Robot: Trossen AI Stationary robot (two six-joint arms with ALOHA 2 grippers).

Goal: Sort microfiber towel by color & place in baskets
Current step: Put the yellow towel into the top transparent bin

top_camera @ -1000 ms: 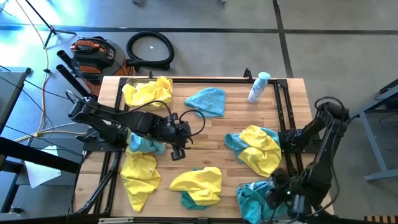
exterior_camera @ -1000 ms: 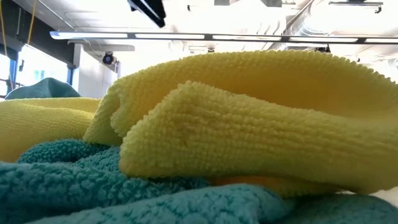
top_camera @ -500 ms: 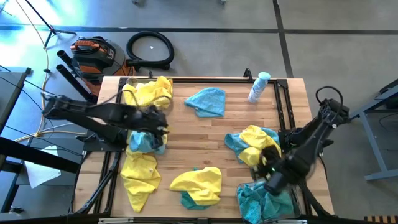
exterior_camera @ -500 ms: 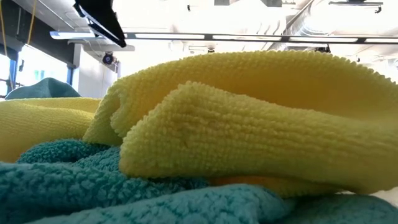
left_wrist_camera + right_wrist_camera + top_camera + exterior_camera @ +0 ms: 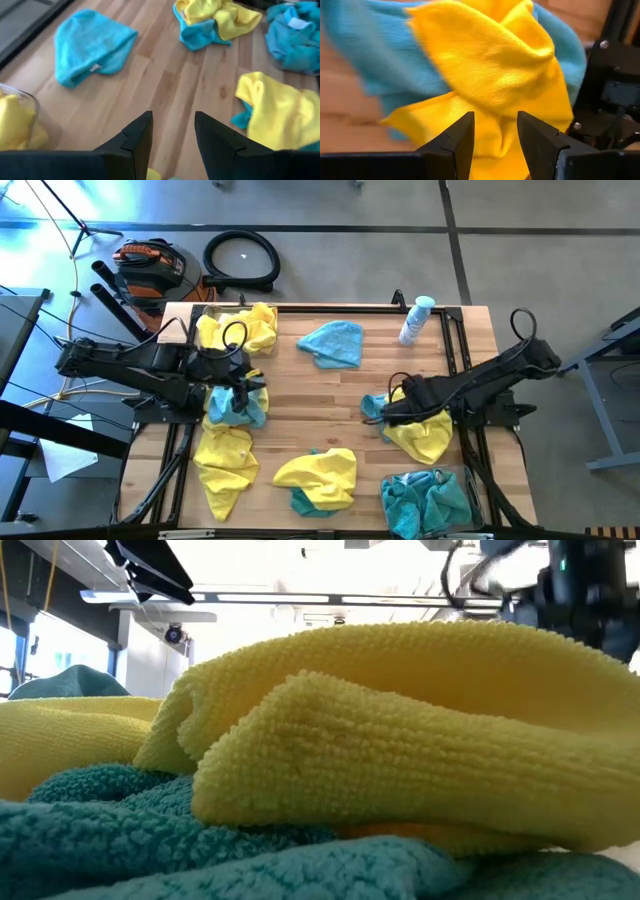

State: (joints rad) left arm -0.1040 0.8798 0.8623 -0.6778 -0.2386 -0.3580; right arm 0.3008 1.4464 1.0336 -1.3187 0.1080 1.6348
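Observation:
Yellow and teal towels lie scattered on the wooden table. My left gripper is open near the left edge, beside a crumpled teal towel. My right gripper is open just above a yellow towel that lies on a teal towel. A clear basket at the far left holds yellow towels. A second basket at the near right holds teal ones.
A teal towel lies far centre, a yellow towel near left, and a yellow towel over a teal one near centre, filling the low view. A spray bottle stands at the far right. Bare wood shows mid-table.
My left gripper has drawn back from mid-table toward the left edge, to beside the teal towel there. My right gripper has come down from over the near-right basket and swung toward the far side and left, over the yellow-and-teal pile.

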